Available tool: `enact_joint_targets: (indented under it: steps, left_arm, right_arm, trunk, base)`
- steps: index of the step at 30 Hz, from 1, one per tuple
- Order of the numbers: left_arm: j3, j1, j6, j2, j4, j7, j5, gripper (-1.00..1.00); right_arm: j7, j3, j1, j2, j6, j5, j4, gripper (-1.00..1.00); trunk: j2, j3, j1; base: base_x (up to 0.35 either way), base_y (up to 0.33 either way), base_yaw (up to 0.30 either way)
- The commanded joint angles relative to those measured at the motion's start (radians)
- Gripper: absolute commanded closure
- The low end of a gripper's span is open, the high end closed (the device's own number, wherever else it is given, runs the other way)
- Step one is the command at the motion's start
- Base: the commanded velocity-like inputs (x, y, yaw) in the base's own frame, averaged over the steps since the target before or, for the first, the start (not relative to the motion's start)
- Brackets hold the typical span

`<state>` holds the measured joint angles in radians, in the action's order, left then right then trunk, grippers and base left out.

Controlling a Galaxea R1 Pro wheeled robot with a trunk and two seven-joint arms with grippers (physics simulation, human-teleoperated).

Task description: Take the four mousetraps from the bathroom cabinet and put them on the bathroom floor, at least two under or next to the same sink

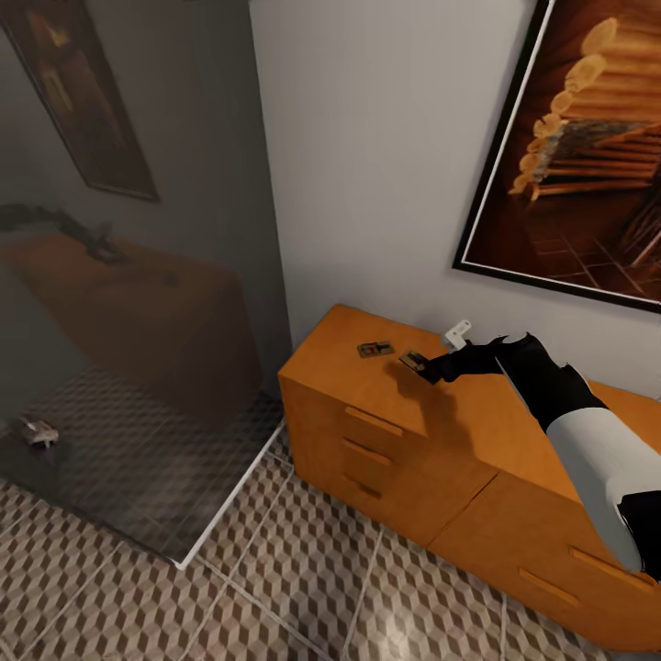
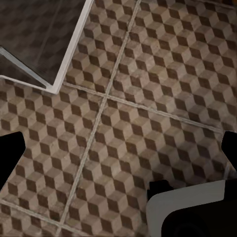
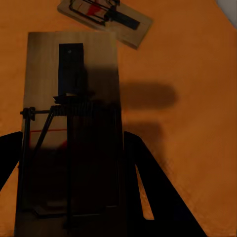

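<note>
The bathroom floor (image 1: 303,560), tiled in a brown, beige and white cube pattern with pale grout lines, spreads across the lower part of the head view. The left wrist view looks straight down on the same tiles (image 2: 148,98), where a white-edged corner of the dark glass panel (image 2: 34,34) cuts in; in the head view that panel (image 1: 138,275) stands to the left of the cabinet and dimly reflects the cabinet and arm.

The cabinet (image 1: 386,441) is orange-brown, with bar handles on its drawer fronts, and stands against the white wall under a large framed picture (image 1: 588,156).

The right arm (image 1: 588,441), white and black, reaches over the cabinet top toward its left end. The right tool (image 1: 420,364) holds a mousetrap (image 1: 413,359) lifted above the cabinet top. The right wrist view shows what the head view cannot: this mousetrap (image 3: 74,128) is held between the two dark fingers (image 3: 153,187), its wire and red mark plain, one finger on each long side.

A second mousetrap (image 1: 375,349) lies on the cabinet top, nearer the left edge; the right wrist view shows it (image 3: 106,19) apart from the first and turned at an angle.

The left tool's dark fingertips (image 2: 10,153) show at the picture's sides, wide apart, with nothing between them.
</note>
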<state>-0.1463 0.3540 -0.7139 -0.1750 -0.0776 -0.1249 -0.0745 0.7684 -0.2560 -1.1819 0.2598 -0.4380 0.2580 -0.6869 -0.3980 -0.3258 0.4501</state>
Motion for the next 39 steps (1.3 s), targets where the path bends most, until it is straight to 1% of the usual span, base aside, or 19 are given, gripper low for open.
enact_joint_targets:
  steps: [1,10,30,39]
  left_arm:
    - [-0.006,0.002,-0.006,0.0,-0.004,-0.005,-0.008,-1.0]
    - [-0.006,0.002,-0.006,-0.001,-0.004,-0.005,-0.008,-1.0]
    - [-0.006,0.002,-0.006,-0.001,-0.004,-0.005,-0.008,-1.0]
    - [-0.006,0.002,-0.006,0.0,-0.004,-0.005,-0.008,-1.0]
  right_arm:
    - [0.005,-0.002,-0.001,0.001,-0.005,0.004,-0.002,1.0]
    - [0.004,-0.002,-0.001,0.0,-0.005,0.004,0.002,1.0]
    - [0.002,-0.003,-0.001,-0.002,-0.004,0.004,0.015,1.0]
    - [0.002,-0.003,-0.001,-0.004,0.004,0.004,0.074,1.0]
  trunk:
    - [-0.002,-0.002,0.0]
    - [-0.002,-0.002,0.0]
    - [-0.002,-0.002,0.0]
    - [-0.002,-0.002,0.0]
  base:
    - [-0.328,0.074,0.0]
    - [-0.319,0.112,0.0]
    - [-0.278,0.183,0.0]
    - [-0.23,0.152,0.0]
